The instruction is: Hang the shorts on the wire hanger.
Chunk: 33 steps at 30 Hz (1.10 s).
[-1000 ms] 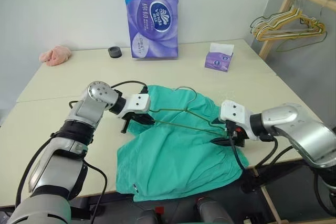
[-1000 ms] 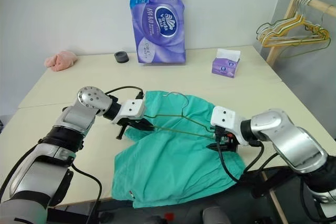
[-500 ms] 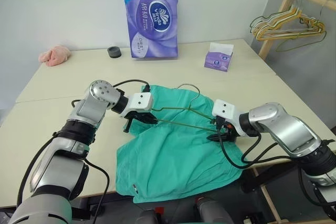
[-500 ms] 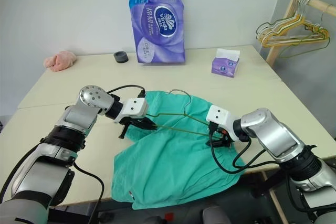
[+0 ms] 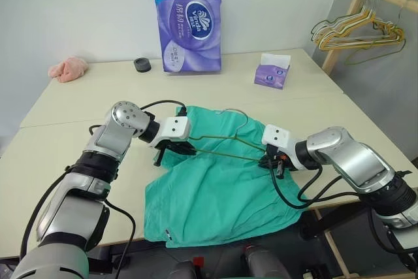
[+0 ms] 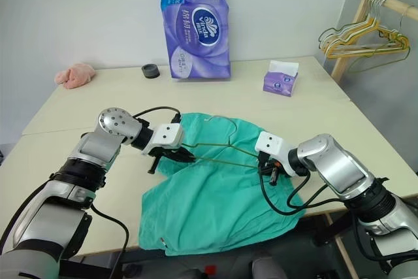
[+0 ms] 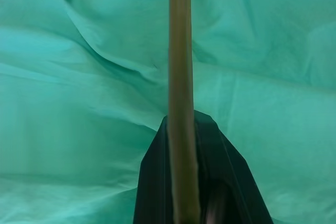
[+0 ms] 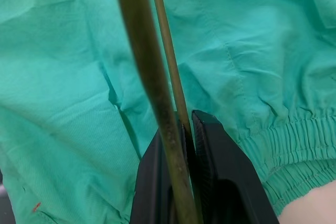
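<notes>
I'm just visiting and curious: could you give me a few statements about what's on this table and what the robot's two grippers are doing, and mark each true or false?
1. Both grippers pinch the wire hanger. True: the left gripper and right gripper each grip one end.
2. The shorts already hang from the hanger. False: they lie flat on the table beneath it.
3. A purple tissue pack stands at the table's far edge. True.
4. The pink cloth lies on the shorts. False: it sits far off, near the table's far left corner.
</notes>
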Motion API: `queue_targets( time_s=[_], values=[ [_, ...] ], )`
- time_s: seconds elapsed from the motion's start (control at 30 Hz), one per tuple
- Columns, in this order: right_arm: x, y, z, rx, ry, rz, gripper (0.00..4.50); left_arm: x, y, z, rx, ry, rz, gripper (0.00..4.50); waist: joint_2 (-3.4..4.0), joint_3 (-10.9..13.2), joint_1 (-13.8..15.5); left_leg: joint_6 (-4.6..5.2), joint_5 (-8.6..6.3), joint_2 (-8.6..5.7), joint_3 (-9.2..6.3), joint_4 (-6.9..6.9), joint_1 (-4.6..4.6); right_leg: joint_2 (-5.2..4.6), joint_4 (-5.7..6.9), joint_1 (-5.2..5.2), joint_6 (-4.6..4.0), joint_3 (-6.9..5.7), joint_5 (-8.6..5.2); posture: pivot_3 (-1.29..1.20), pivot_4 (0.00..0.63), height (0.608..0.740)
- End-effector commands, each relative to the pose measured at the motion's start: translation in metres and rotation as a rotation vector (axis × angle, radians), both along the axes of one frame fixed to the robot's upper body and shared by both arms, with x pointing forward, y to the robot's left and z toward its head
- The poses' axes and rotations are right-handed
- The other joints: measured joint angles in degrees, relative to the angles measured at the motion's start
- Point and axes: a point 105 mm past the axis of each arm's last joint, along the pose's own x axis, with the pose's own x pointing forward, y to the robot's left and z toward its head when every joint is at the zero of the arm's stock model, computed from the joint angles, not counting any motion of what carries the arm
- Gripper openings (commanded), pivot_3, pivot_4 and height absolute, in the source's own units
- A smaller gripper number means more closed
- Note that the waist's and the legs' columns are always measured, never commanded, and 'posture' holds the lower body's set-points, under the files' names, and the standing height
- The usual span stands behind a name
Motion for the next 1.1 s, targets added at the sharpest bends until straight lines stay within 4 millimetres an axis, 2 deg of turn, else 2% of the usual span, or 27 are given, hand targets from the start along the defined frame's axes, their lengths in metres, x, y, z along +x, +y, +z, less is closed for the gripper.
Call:
queue_targets(
  time_s=[0.03, 0.17, 0.27, 0.37, 0.47, 0.57, 0.67, 0.77, 0.83, 0.93, 1.1],
  values=[
    [-0.004, 0.010, 0.009, 0.025, -0.008, 0.048, 0.05, 0.006, -0.004, 0.013, -0.033, -0.069, 0.009, 0.00, 0.00, 0.0, 0.0, 0.00, 0.00, 0.00, 0.00, 0.00, 0.00, 0.00, 0.00, 0.00, -0.01, 0.00, 0.01, -0.20, 0.055, 0.740],
    [-0.003, 0.009, 0.012, 0.037, -0.007, 0.035, 0.00, 0.009, -0.003, 0.014, -0.056, -0.069, 0.030, 1.03, 0.00, 0.0, 0.0, 0.00, 0.00, 0.00, 0.00, 0.00, 0.00, -0.01, 0.00, 0.00, -0.01, 0.00, 0.01, -0.20, 0.055, 0.740],
    [-0.003, 0.008, 0.014, 0.044, -0.009, 0.027, 0.00, 0.010, -0.003, 0.014, -0.074, -0.078, 0.047, 1.96, 0.00, 0.0, 0.0, 0.00, 0.00, 0.00, 0.00, 0.00, 0.00, -0.01, 0.00, 0.00, -0.01, 0.00, 0.01, -0.20, 0.056, 0.740],
    [-0.003, 0.004, 0.014, 0.049, -0.009, 0.009, 0.00, 0.015, -0.002, 0.024, -0.153, -0.074, 0.096, 2.84, 0.00, 0.0, 0.0, 0.00, 0.00, 0.00, 0.00, 0.00, 0.00, -0.01, 0.00, 0.00, -0.01, 0.00, 0.01, -0.21, 0.057, 0.740],
    [-0.004, -0.003, 0.013, 0.048, -0.006, -0.014, 0.00, 0.023, 0.008, 0.036, -0.216, -0.076, 0.184, 2.84, 0.00, 0.0, -0.1, 0.00, 0.00, 0.00, -0.01, 0.01, -0.01, -0.01, 0.01, 0.00, -0.01, -0.01, 0.00, -0.21, 0.057, 0.740],
    [-0.004, -0.015, 0.011, 0.043, -0.002, -0.056, 0.00, 0.035, 0.028, 0.048, -0.262, -0.102, 0.296, 2.84, 0.00, 0.0, -0.1, 0.00, 0.00, 0.00, -0.05, 0.02, -0.02, -0.01, 0.00, 0.00, 0.02, -0.06, -0.01, -0.21, 0.057, 0.740],
    [-0.007, -0.044, 0.010, 0.055, 0.029, -0.158, 0.00, 0.047, 0.058, 0.058, -0.286, -0.142, 0.446, 2.84, -0.01, 0.0, 0.0, 0.00, 0.00, -0.02, -0.07, 0.02, -0.04, -0.02, 0.00, 0.01, 0.02, -0.10, -0.01, -0.20, 0.057, 0.740],
    [-0.019, -0.071, 0.008, 0.080, 0.088, -0.245, 0.00, 0.052, 0.070, 0.057, -0.283, -0.142, 0.511, 2.84, -0.01, 0.0, 0.2, 0.00, 0.00, -0.02, -0.10, 0.00, -0.06, -0.03, -0.01, 0.00, 0.03, -0.14, -0.02, -0.20, 0.062, 0.740],
    [-0.032, -0.089, 0.005, 0.091, 0.129, -0.294, 0.00, 0.049, 0.069, 0.054, -0.290, -0.128, 0.502, 2.84, 0.03, 0.0, 0.5, 0.00, 0.00, -0.06, -0.12, 0.01, -0.06, -0.08, -0.01, 0.04, 0.04, -0.17, -0.02, -0.20, 0.068, 0.740],
    [-0.054, -0.115, -0.004, 0.108, 0.201, -0.416, 0.00, 0.042, 0.054, 0.043, -0.322, -0.076, 0.447, 2.84, 0.03, 0.0, 0.8, 0.00, 0.00, -0.07, -0.12, 0.03, -0.04, -0.10, -0.02, 0.11, 0.13, -0.18, -0.08, -0.21, 0.074, 0.740],
    [-0.084, -0.137, -0.016, 0.193, 0.298, -0.636, 0.00, 0.018, 0.019, 0.029, -0.397, 0.060, 0.304, 2.84, -0.05, 0.1, 0.8, 0.00, 0.00, -0.03, -0.07, 0.05, -0.03, -0.06, 0.01, 0.12, 0.18, -0.10, -0.10, -0.23, 0.082, 0.740]
  ],
)
